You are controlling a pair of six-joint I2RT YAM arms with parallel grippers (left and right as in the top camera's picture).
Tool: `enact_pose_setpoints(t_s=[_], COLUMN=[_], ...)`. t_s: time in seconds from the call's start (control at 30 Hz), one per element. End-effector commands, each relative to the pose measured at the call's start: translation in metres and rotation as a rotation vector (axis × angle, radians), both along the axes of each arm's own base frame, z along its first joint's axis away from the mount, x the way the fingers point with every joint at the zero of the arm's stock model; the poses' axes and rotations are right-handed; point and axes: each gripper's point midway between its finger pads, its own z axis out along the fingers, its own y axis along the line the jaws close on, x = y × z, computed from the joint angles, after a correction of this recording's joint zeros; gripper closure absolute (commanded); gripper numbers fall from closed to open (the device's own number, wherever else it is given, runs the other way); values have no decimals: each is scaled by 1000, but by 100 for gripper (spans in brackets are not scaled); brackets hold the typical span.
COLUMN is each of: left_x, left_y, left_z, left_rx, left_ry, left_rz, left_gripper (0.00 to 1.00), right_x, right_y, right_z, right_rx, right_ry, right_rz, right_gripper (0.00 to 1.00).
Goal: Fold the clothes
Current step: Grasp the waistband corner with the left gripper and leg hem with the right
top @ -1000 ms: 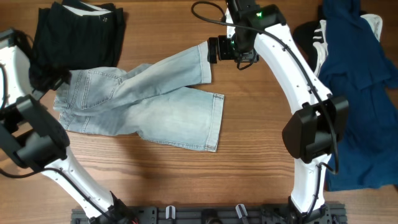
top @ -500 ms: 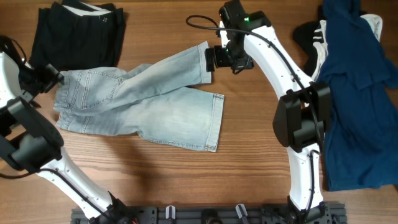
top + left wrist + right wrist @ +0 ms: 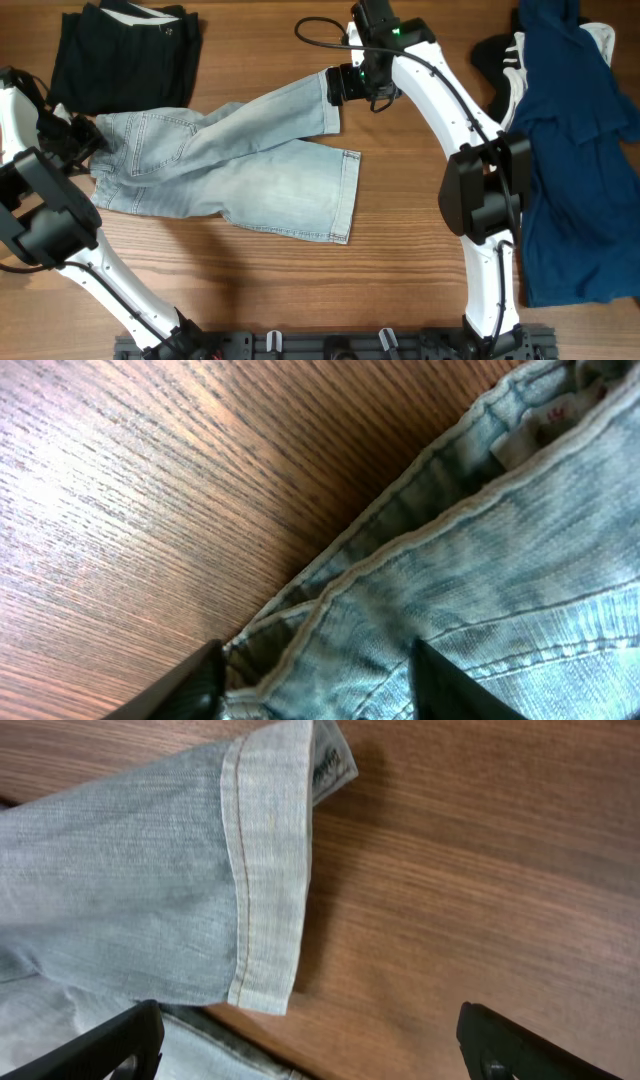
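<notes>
Denim lies between the tips of your left gripper [image 3: 320, 678]: its jaws stand apart, with the doubled edge of the waistband [image 3: 400, 555] running between them and not visibly pinched. Your right gripper [image 3: 308, 1020] is spread wide and holds nothing. The stitched hem [image 3: 268, 870] of the upper leg lies just ahead of it, flat on the wooden table [image 3: 410, 270]. From above, the light-blue jeans [image 3: 250, 175] sprawl across the middle and left of the table, waist to the left, with both legs fanning right and the upper one angled toward the right gripper. A black garment [image 3: 120, 55] sits just beside the waist end, and a navy pile [image 3: 575, 150] lies well apart on the right. To do this step well, I judge you should seat both layers of the waistband deep in the left jaws. Bring the right jaws down over the hem's corner so they catch the whole cuff, not only its top layer, then lift both ends evenly so the cloth neither drags nor twists.
</notes>
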Motion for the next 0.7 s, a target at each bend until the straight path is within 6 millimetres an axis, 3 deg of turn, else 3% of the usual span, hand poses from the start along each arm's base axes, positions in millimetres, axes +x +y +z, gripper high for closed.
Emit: enact_pose_setpoints(t_s=[0.0, 0.1, 0.23, 0.47, 0.67], left_x=[-4, -9, -10, -10, -10], left_y=[-9, -12, -13, -12, -12], left_z=[-12, -18, -19, -19, -19], left_rx=[-50, -59, -62, -61, -61], left_ry=[19, 34, 38, 38, 38], left_rz=[-12, -12, -11, -8, -8], left_gripper=[43, 44, 49, 44, 42], right_x=[3, 7, 10, -5, -23], right_y=[-3, -2, 0, 1, 23], right_z=[-28, -37, -43, -75, -73], right_rx=[-28, -30, -25, -23, 101], right_ry=[26, 20, 19, 118, 197], right_rz=[19, 29, 26, 41, 100], right_gripper=[6, 6, 25, 26, 31])
